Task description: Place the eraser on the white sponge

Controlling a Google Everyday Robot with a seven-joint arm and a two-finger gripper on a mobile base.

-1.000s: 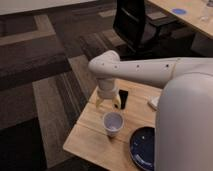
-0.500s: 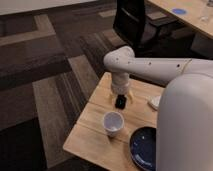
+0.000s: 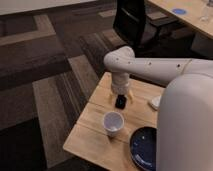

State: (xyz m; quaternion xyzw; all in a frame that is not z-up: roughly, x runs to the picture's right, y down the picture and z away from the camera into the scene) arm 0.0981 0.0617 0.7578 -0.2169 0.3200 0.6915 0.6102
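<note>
Nearest, a blue plate (image 3: 144, 148) and a white cup (image 3: 113, 122) stand on the wooden table (image 3: 85, 135). Behind the cup, the gripper (image 3: 120, 95) points down over the table's middle with the eraser (image 3: 120, 103) directly beneath it; it is not clamped on the eraser. Over the last second the arm has shifted a little rightward to above the eraser, which has not moved; the white sponge (image 3: 154, 102) is still apart and half hidden at the right. The eraser's long axis appears to run up-and-down in view; whether it stands upright or lies flat is unclear. An office chair (image 3: 134, 22) stands beyond.
</note>
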